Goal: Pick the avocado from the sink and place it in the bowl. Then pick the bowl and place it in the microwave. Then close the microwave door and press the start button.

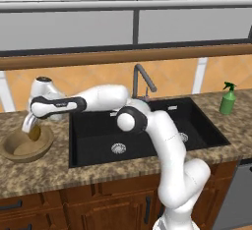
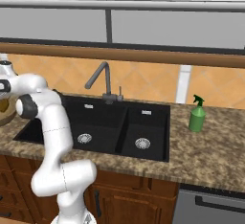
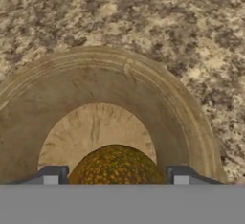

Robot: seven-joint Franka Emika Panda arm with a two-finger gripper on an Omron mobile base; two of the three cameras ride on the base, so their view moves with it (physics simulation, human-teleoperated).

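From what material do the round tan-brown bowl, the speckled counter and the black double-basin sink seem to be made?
The round tan-brown bowl looks like wood with a matt finish: faint grain lines radiate across its pale floor. The speckled counter looks like polished granite, mottled brown and grey; laminate is possible. The black double-basin sink looks like matt composite or enamelled metal, with shiny metal drains.

- From my feed the bowl [image 3: 158, 98] looks like matt tan wood with faint ring grain.
- Avocado [image 3: 116, 164] skin reads mottled olive-brown, slightly glossy.
- Counter [image 1: 44, 175] is speckled granite-looking stone.
- Sink [image 1: 142, 135] is matt black, with shiny metal drains.
- Spray bottle [image 1: 228, 99] looks like green plastic.
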